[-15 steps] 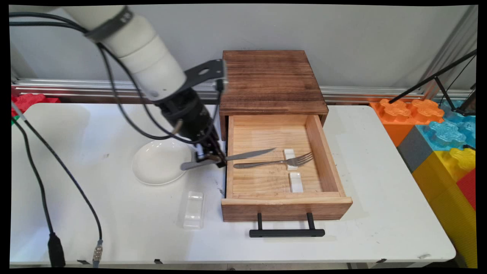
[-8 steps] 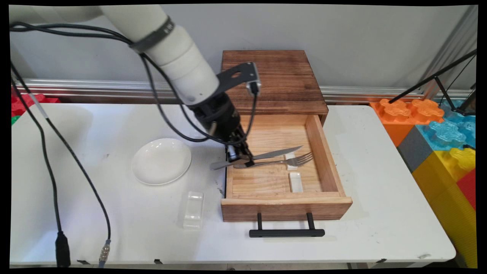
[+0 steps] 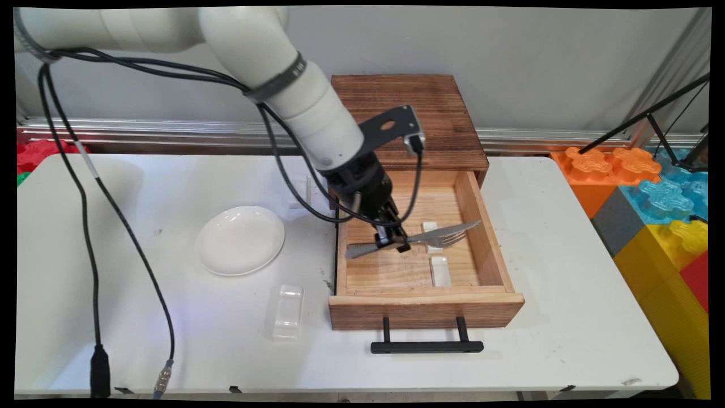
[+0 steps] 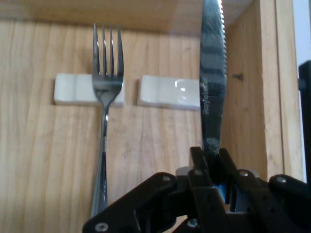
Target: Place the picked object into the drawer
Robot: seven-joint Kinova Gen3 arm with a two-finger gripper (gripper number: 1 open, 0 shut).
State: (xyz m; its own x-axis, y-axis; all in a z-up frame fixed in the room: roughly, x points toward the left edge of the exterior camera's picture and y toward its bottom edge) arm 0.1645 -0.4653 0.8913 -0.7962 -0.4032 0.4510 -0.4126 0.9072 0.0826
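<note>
Over the open drawer [image 3: 481,238], my gripper [image 3: 392,242] pinches a knife [image 3: 447,231]. Only the hand view separates knife from fork [image 4: 107,87].

You can make out only one piece of lettering, a small engraved mark running along the blade of the knife [image 4: 212,92] in the hand view, which seems to begin with "Roy" but is too small to read in full, and nothing else here carries legible text.
</note>
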